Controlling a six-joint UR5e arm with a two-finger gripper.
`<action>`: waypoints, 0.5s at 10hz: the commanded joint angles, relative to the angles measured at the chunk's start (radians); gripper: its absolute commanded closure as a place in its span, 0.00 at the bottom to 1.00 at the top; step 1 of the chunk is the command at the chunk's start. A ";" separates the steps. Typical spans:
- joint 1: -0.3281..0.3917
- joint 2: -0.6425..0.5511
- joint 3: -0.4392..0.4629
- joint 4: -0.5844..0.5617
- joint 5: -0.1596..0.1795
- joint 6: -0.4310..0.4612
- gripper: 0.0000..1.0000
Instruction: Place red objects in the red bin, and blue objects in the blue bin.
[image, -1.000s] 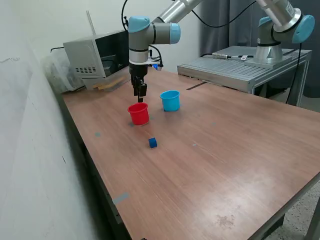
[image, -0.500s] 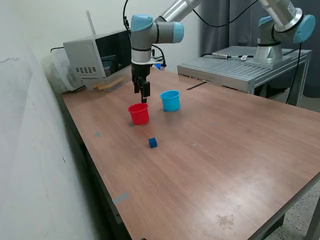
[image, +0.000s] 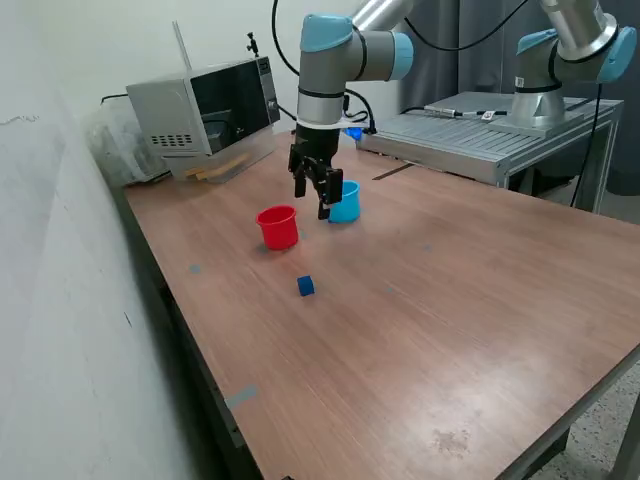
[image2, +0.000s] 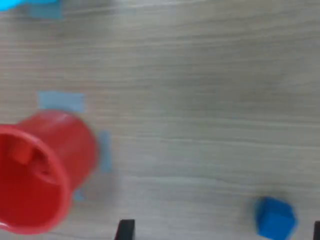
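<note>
**Operator:** Watching the blue cube (image: 305, 286) first: it is sitting alone on the table (image: 430, 320), in front of the red cup (image: 278, 227) and apart from it. In the wrist view I am seeing the same cube (image2: 274, 218) near the picture's edge and the red cup (image2: 40, 172) with its mouth open toward the camera.

**Observer:** Is anything lying in that cup?

**Operator:** I am making out red shapes against its inner wall, probably cubes, but the picture is blurring too much for me to count them. The blue cup (image: 342, 201) is standing beside the red one, on the exterior view's right, and the arm is covering part of it, so I am not seeing inside.

**Observer:** And the pincer?

**Operator:** The pincer (image: 322, 199) is hanging above the table between the two cups, fingers spread and carrying nothing. I am judging that I am on the step of going for the blue cube. The next move is calling for travel toward it, centring over it, descending and closing, then a carry to the blue cup.

**Observer:** Any other blue pieces?

**Operator:** I am finding only this one out on the table.
</note>
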 joint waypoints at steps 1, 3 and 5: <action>0.049 -0.002 -0.008 0.013 0.117 0.157 0.00; 0.068 0.027 -0.084 0.155 0.157 0.120 0.00; 0.071 0.101 -0.204 0.273 0.154 0.064 0.00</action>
